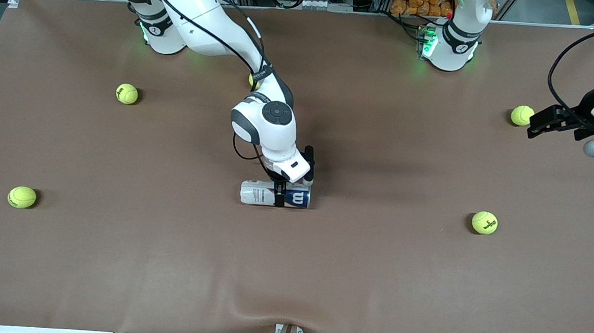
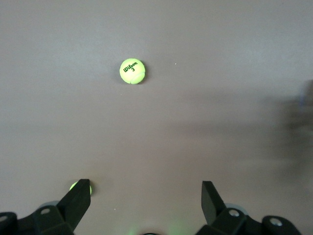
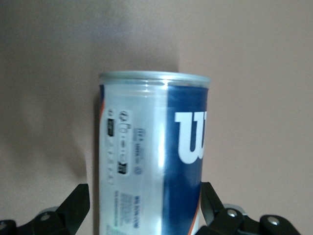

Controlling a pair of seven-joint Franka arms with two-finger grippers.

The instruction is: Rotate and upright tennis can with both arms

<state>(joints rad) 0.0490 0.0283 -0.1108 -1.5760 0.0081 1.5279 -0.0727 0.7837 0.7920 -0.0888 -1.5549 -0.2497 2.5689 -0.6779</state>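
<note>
Lying on its side at the middle of the brown cloth-covered table (image 1: pixel 113 258), the tennis can (image 1: pixel 274 194) is a slim cylinder, white at one end, navy with a white "W" at the end toward the left arm. The right gripper (image 1: pixel 279 195) straddles its midsection, one finger crossing the label; the wrist housing hides the can's upper edge. Fuzzy yellow-green tennis balls sit around the can: at ten o'clock (image 1: pixel 127 93), nine o'clock (image 1: pixel 22 197), three o'clock (image 1: pixel 484 222) and two o'clock (image 1: pixel 521 115). The left gripper (image 1: pixel 540 125) waits high above the table.

In the left wrist view, the left gripper's (image 2: pixel 145 198) fingers (image 2: pixel 78 198) stand wide apart, empty, over bare cloth; a Wilson 3 ball (image 2: pixel 132 71) lies ahead.

In the right wrist view, the can (image 3: pixel 151 152) fills the gap between the right gripper's (image 3: pixel 145 205) spread fingers (image 3: pixel 211 200); whether they press it is unclear. Its rim is metallic.
</note>
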